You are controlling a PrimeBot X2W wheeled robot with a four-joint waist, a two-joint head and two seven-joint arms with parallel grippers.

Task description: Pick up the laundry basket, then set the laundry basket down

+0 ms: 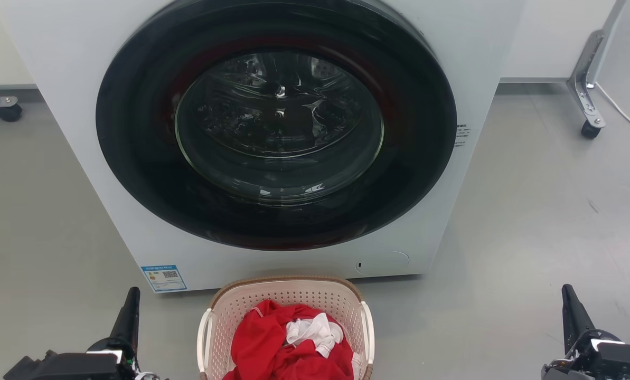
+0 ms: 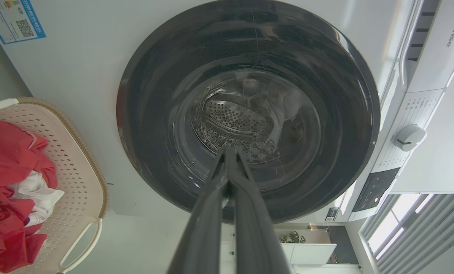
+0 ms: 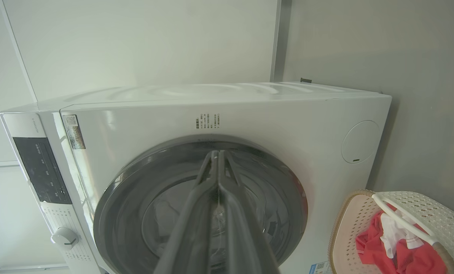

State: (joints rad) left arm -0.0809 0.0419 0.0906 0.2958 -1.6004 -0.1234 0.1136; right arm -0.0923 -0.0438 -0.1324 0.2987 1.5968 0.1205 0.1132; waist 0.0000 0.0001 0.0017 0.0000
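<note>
Well, left fingers [image 1: 129, 316] and right fingers [image 1: 573, 316] were closed, empty; lifting one side could tip the 6 o'clock laundry basket [image 1: 288, 294].

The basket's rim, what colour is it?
Brown, woven-looking rim on the laundry basket; the head view shows it best.

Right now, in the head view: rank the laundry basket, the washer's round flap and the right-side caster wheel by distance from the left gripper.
From the left gripper:
1. laundry basket, on the floor just to its right.
2. round flap, low on the washer front, beyond the basket.
3. caster wheel, far right, back beside the washer.
</note>
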